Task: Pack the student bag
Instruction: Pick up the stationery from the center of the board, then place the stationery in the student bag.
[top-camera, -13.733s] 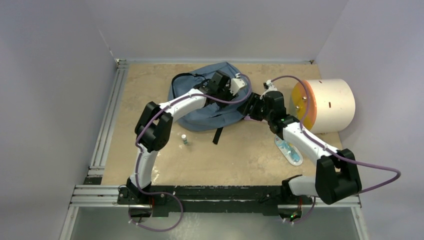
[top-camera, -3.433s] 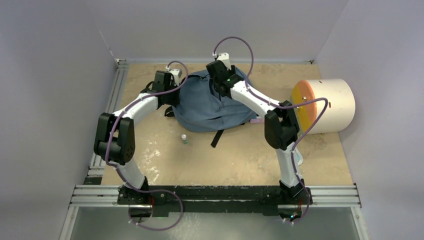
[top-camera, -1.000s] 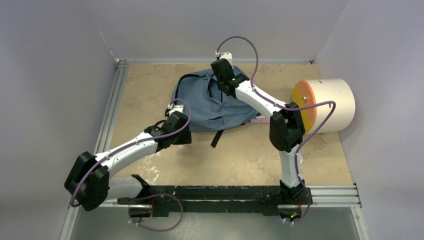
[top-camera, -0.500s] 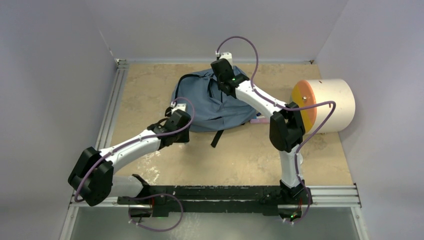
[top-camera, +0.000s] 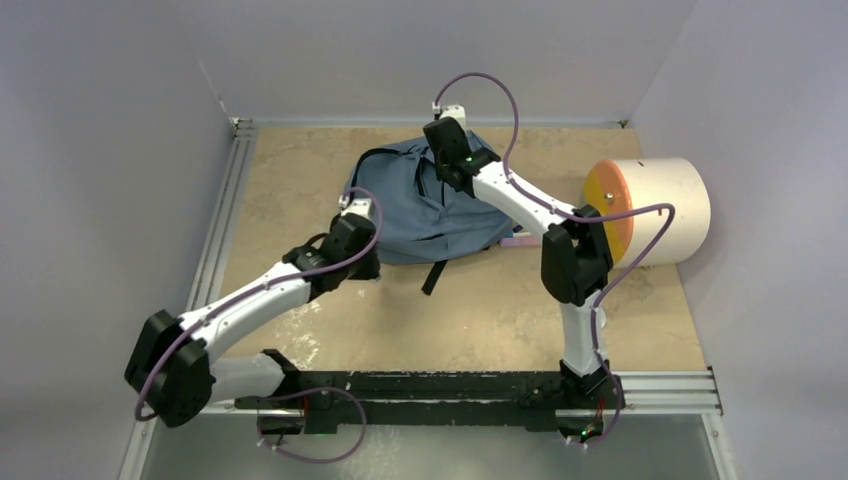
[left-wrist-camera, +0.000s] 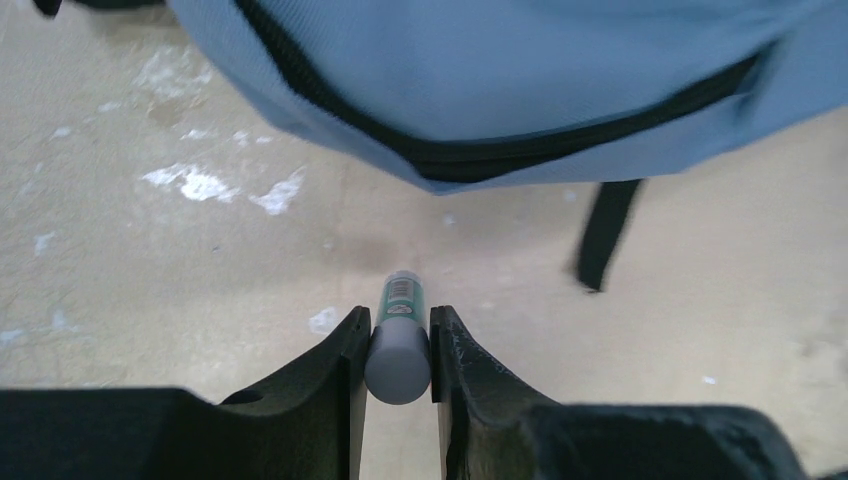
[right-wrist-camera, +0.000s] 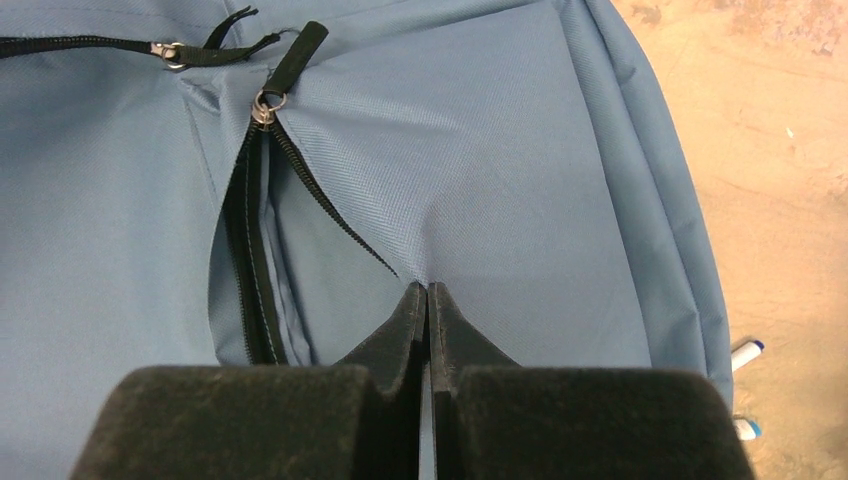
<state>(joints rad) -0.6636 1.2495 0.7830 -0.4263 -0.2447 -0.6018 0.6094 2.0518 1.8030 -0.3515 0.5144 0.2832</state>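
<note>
While my left gripper (left-wrist-camera: 400, 322) clamps one small grey-capped, green-labelled tube (left-wrist-camera: 398, 362) nearest me, one soft grey-blue fabric student bag (top-camera: 410, 212) lies just beyond on the tan tabletop (top-camera: 480, 310); farther, my right gripper (right-wrist-camera: 428, 292), jaws closed, seems to pinch its fabric.

From my seat I see pale grey walls (top-camera: 100, 150) boxing in a tan, stone-patterned tabletop (top-camera: 500, 310) (scuffed white in patches). An aluminium rail (top-camera: 212, 250) runs down its left edge, black framing (top-camera: 440, 385) along the near one. The light is soft and even.
</note>
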